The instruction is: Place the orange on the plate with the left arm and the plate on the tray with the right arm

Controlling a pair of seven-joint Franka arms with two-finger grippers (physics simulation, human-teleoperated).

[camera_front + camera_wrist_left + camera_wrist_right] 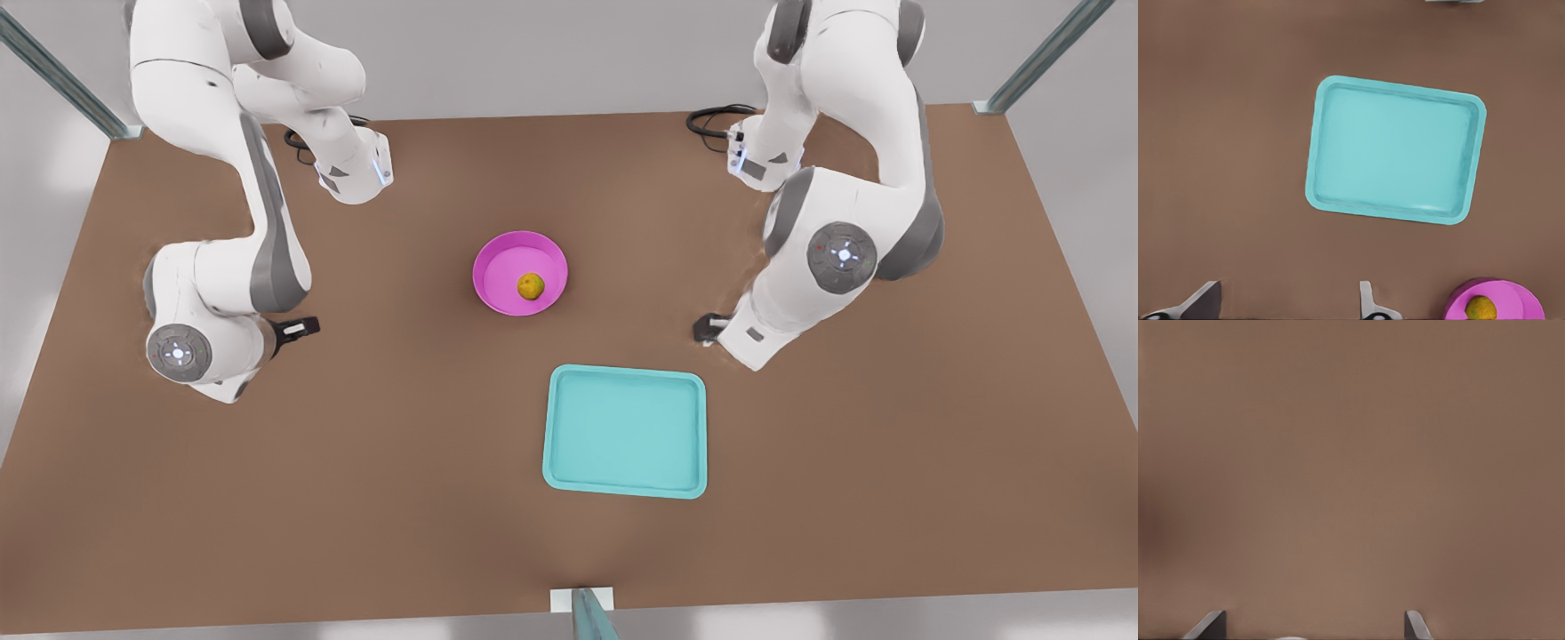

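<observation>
Left wrist view: tray (1395, 150), orange (1481, 307) on plate (1525, 300) | right wrist view: table (1351, 453)

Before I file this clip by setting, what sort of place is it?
Likely a simulated tabletop robot workcell, not a kitchen: a bare brown table framed by metal posts, with two white arms mounted on it. The props are a pink plate holding an orange, and a teal tray.

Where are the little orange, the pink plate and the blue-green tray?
orange (531, 285): front view, middle of the fruit, lying in the plate.
plate (498, 267): front view, bare pink floor beside the orange.
tray (625, 430): front view, bare middle of its floor.
</observation>
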